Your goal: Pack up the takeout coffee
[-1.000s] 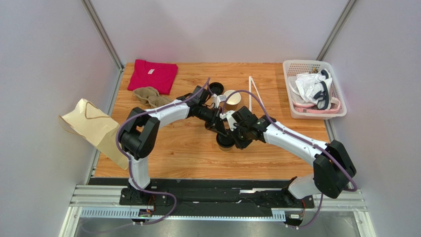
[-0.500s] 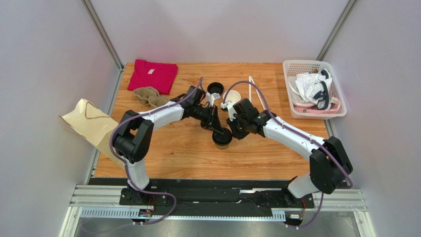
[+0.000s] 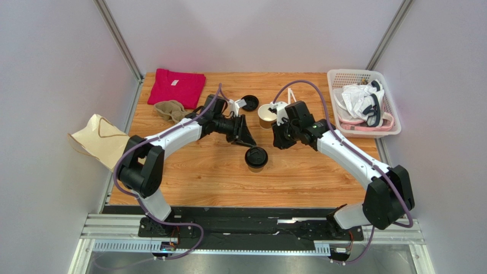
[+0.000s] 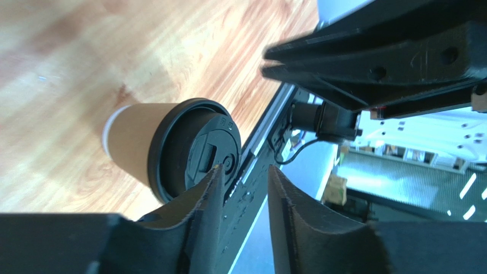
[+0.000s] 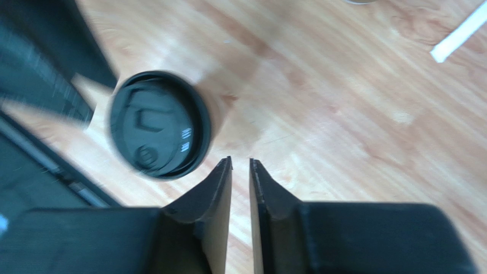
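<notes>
The takeout coffee [image 3: 256, 157], a tan paper cup with a black lid, stands alone on the wooden table. The left wrist view shows its tan side [image 4: 132, 147] and lid [image 4: 194, 149] just beyond my left gripper [image 4: 244, 169], which is open and empty. From above, my left gripper [image 3: 249, 141] hangs up-left of the cup. My right gripper [image 3: 278, 142] hangs up-right of it. In the right wrist view the coffee [image 5: 157, 131] lies left of my right gripper [image 5: 240, 161], whose jaws stand a narrow gap apart with only bare wood between them.
An uncovered tan cup [image 3: 266, 114] and a loose black lid [image 3: 249, 103] sit behind the grippers. A white straw [image 5: 460, 34] lies on the wood. A red shirt [image 3: 176, 87] and beige cloth [image 3: 171, 110] lie back left, a paper bag [image 3: 106, 145] hangs off the left edge, and a white basket [image 3: 388, 127] is back right.
Both grippers have pulled back and up from the lidded cup. The left jaws opened and the right jaws widened slightly. The cup now stands free.
</notes>
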`<state>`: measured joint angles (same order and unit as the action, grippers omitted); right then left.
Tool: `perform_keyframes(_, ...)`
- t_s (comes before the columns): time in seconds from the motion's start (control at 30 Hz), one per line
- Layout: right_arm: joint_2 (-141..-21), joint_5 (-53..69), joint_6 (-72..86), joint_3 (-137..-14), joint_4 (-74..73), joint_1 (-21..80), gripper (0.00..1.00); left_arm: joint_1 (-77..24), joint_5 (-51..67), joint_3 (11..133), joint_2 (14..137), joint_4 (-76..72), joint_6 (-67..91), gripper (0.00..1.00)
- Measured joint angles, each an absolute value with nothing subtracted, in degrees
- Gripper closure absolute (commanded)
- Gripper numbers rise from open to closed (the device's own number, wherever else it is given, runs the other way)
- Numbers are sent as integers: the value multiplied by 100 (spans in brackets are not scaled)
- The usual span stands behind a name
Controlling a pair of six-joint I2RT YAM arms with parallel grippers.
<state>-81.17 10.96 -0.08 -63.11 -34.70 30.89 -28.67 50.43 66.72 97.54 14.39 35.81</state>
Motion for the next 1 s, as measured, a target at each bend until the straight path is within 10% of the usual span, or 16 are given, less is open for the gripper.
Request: perform_keyframes(1.0, -9120, 2591, 521, -6790, -3715, 3105, 80, -1907, 4936, 5468, 8722, 1800, 3271, 51)
